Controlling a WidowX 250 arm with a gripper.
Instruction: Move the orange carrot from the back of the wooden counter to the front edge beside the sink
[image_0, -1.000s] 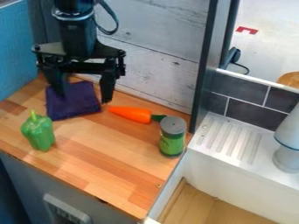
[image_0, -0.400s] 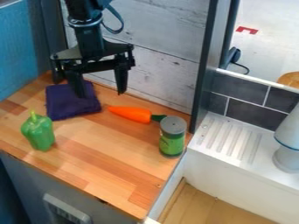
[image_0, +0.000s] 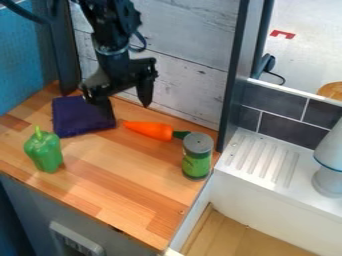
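Here, in the camera view, one black hand (image_0: 125, 105) hangs at the far left, its two fingers apart. It is near one dark purple cloth (image_0: 79, 121), flat on the bench (image_0: 127, 185). One orange carrot (image_0: 152, 131) lies to the right. One green pepper (image_0: 44, 152) stands nearer; one can (image_0: 197, 162) stands by the carrot's green end.

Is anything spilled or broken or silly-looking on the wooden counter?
No, nothing looks wrong on the counter. The green pepper and the can stand upright, the carrot lies on its side, and the purple cloth lies flat. I see no spills or breaks.
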